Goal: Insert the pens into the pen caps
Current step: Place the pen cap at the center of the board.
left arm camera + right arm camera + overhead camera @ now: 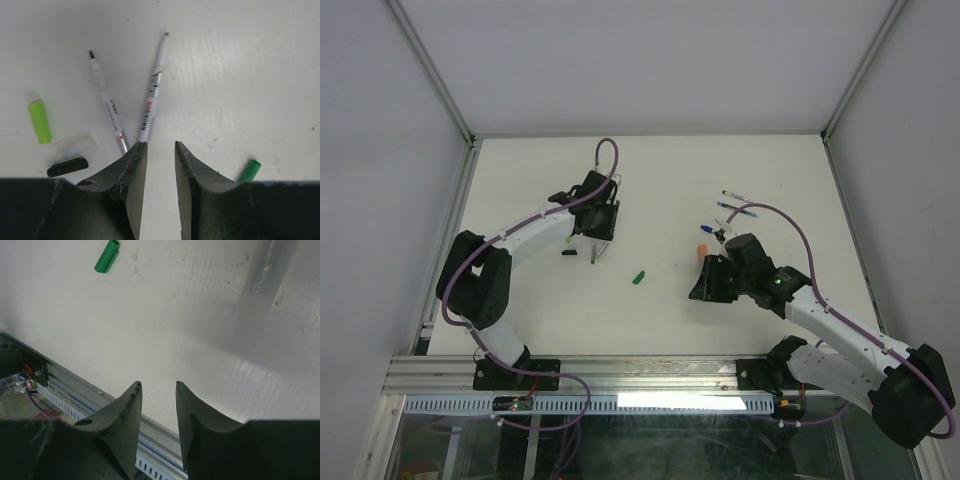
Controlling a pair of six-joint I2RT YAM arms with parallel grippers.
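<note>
Just ahead of the left tool [156, 145], two white pens [150, 97] are fanned, print unreadable, flanked by lime cap [40, 121] and dark green cap [249, 170]; that tool and the right tool [158, 385] are held slightly parted, empty

Pens [153, 90] and caps [40, 121] crowd the left hand [157, 145].

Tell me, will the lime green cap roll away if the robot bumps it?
Probably, if bumped from the side: the lime green cap looks like a round tube lying flat on the smooth white table. It seems small and plastic, so likely light and stiff. Its rounded sides might slip when squeezed.
</note>
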